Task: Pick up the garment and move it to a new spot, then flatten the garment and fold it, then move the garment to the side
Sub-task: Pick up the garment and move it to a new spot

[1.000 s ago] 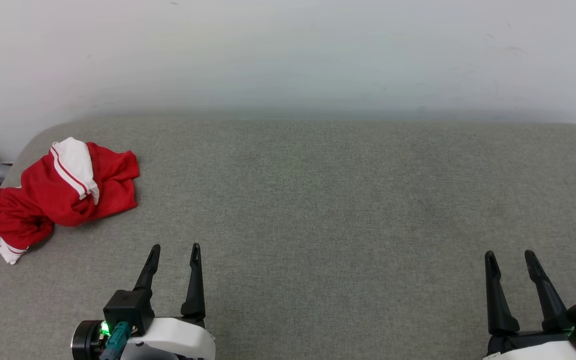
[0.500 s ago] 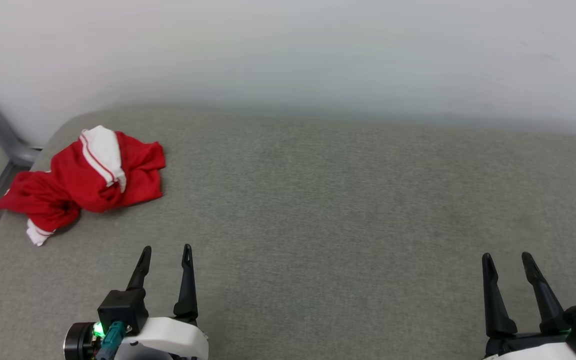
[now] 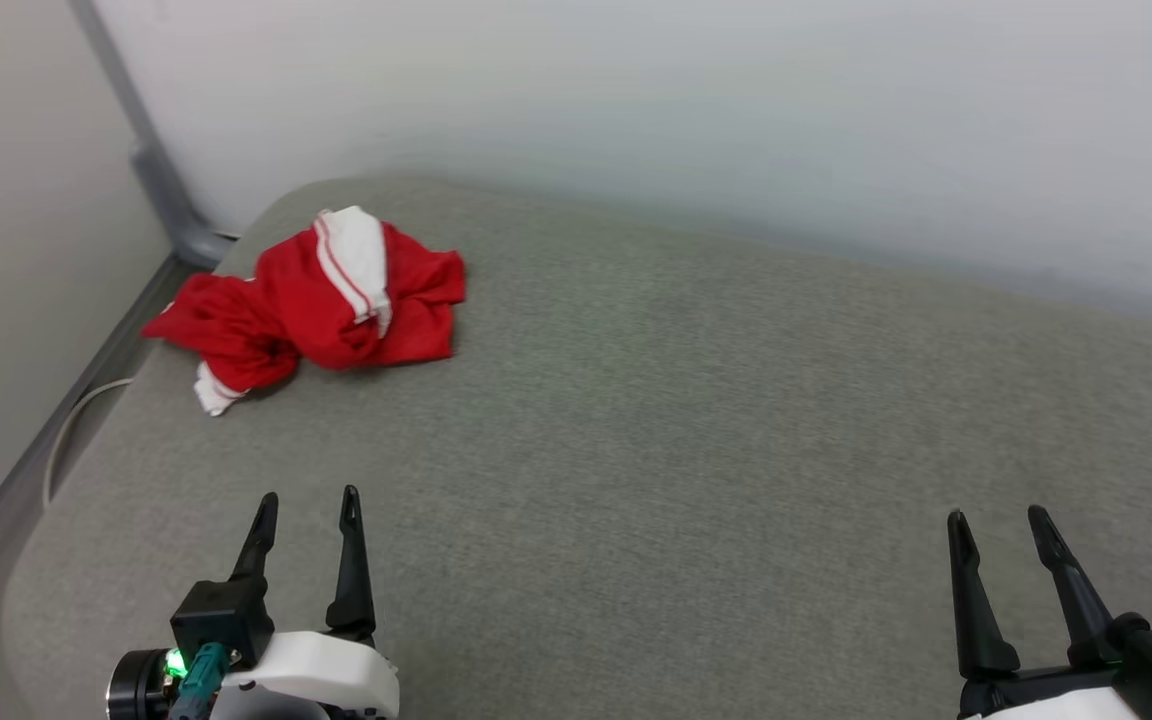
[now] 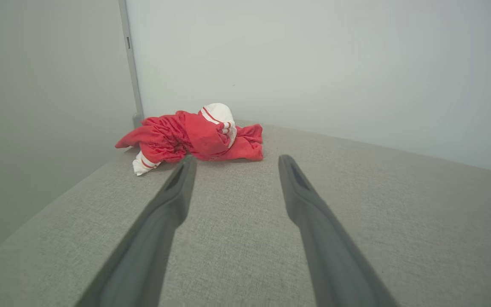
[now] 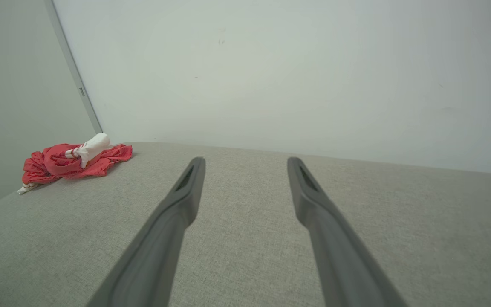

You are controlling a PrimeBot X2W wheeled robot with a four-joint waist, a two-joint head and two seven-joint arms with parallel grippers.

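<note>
- Cushion (image 3: pixel 696 420): grey and soft; tips pressed in too deep could snag the weave.
- Garment (image 3: pixel 316 300): crumpled heap at 10 o'clock, on the far-left corner by the edge; a shove instead of a pinch likely tips it off.
- Left pincer (image 3: pixel 309 494), right pincer (image 3: pixel 996 513): both spread, empty, well apart from it; a long reach risks grabbing only a sleeve.

Bunched and cropped
The garment (image 3: pixel 326 300) lay crumpled, folds hiding most of its cloth; the grey post (image 3: pixel 126 100) behind it ran off the top edge; the right gripper (image 3: pixel 995 513), well apart from it, was cut at the wrist.
</note>
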